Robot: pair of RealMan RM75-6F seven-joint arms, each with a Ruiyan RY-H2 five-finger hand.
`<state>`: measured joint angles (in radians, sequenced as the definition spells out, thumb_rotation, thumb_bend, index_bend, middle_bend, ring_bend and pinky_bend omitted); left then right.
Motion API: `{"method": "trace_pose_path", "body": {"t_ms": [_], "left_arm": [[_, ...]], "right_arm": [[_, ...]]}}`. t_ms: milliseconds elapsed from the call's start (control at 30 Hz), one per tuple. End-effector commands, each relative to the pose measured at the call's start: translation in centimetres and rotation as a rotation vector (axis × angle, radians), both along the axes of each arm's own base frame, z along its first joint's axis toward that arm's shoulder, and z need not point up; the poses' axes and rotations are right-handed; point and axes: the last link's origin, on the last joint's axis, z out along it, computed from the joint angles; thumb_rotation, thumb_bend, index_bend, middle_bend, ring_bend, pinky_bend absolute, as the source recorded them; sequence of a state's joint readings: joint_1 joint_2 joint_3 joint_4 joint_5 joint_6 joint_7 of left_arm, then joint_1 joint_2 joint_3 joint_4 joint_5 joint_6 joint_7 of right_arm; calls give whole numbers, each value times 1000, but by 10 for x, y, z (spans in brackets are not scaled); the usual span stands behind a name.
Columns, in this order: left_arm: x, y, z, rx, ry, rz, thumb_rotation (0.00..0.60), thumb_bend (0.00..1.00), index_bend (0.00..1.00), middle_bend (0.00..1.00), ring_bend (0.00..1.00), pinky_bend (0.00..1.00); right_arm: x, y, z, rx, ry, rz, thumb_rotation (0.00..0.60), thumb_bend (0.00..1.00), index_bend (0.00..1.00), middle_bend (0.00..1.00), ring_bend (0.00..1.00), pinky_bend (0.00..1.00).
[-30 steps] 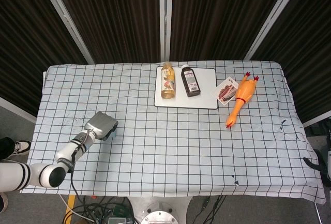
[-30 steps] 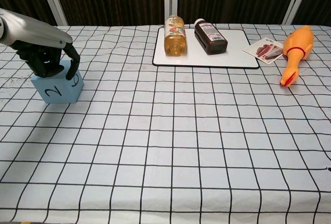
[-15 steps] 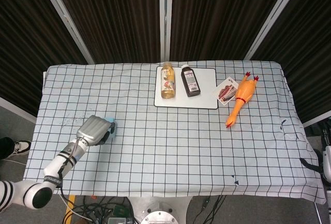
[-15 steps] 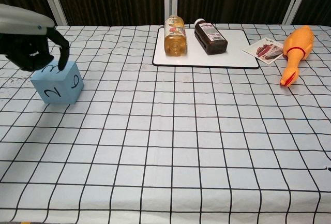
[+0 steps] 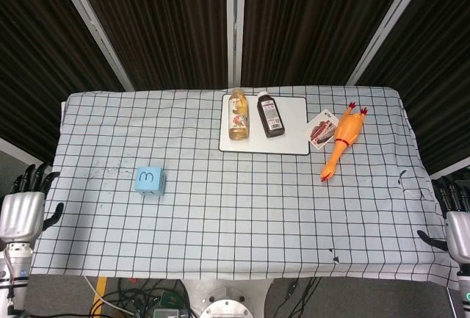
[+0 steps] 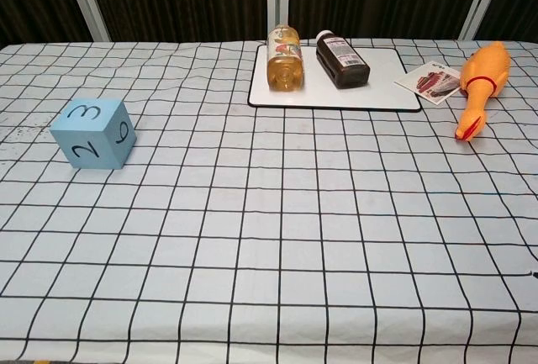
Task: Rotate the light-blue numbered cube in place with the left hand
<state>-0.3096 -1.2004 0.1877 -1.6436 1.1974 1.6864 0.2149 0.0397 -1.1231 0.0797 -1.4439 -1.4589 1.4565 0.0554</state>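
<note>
Checked tablecloth [image 6: 269, 238] covers the table. Left hand [image 5: 20, 211], still moving away, and right hand [image 5: 457, 226] are beyond its near corners, fingers spread, holding nothing. Light-blue numbered cube [image 6: 93, 134] rests free at near left, 3 upward; probably light and rigid, best pinched across opposite side faces. Farther back: white tray [image 6: 382, 87], rubber chicken [image 6: 481, 82].

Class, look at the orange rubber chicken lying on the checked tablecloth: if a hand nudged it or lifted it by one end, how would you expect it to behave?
The rubber chicken looks long and thin, so lifted by one end it would probably droop. Its rounded body lies on its side on the tablecloth, so a sideways nudge might rock or roll it. It looks likely to be hollow and light, though the pictures cannot confirm that.
</note>
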Motion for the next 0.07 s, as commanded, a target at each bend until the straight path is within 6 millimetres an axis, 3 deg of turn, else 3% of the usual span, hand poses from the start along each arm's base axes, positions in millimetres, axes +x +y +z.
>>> {"method": "trace_pose_path", "body": {"t_ms": [33,67], "left_arm": [[-13,-12,0,42,-6,-35,600,286,174,44,19,128],[-14,-12,0,49,10,-43,600,285,173,44,19,120]], "right_arm": [[3,1,-1,-3,10,8,600,0,0,0,0,0],[3,1,-1,-4,13,11,600,0,0,0,0,0]]}}
